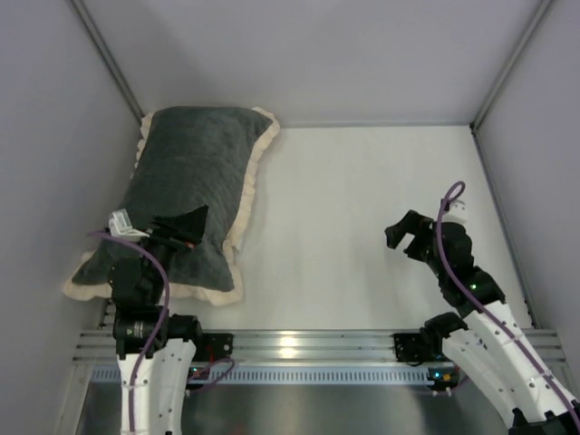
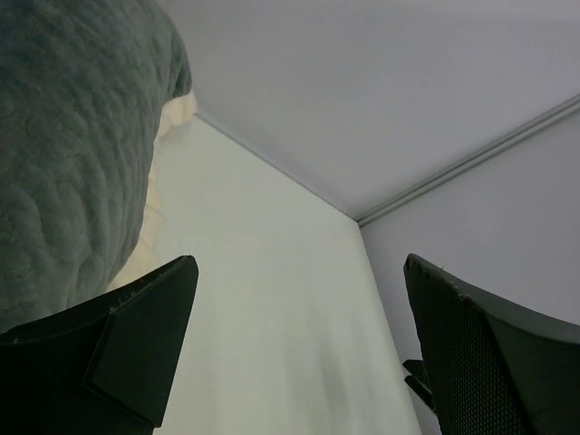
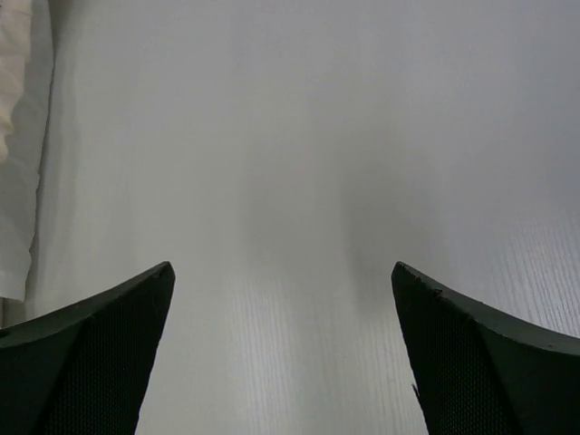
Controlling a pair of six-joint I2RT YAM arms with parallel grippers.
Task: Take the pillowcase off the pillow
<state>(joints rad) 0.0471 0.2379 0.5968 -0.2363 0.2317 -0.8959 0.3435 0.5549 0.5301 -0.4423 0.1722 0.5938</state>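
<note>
Left claw [image 1: 177, 231] hangs open over the near end of the pillowcase [image 1: 195, 172] at the desk's [image 1: 362, 199] far left, right claw [image 1: 408, 237] open well apart; the pillowcase looks fully on, pillow hidden, so removal has not begun.

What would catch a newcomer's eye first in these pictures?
A plump dark grey plush pillowcase with a cream ruffled border lies along the left side of the white table. The open left gripper hovers over its near end, while the open right gripper hangs above the table on the right.
</note>
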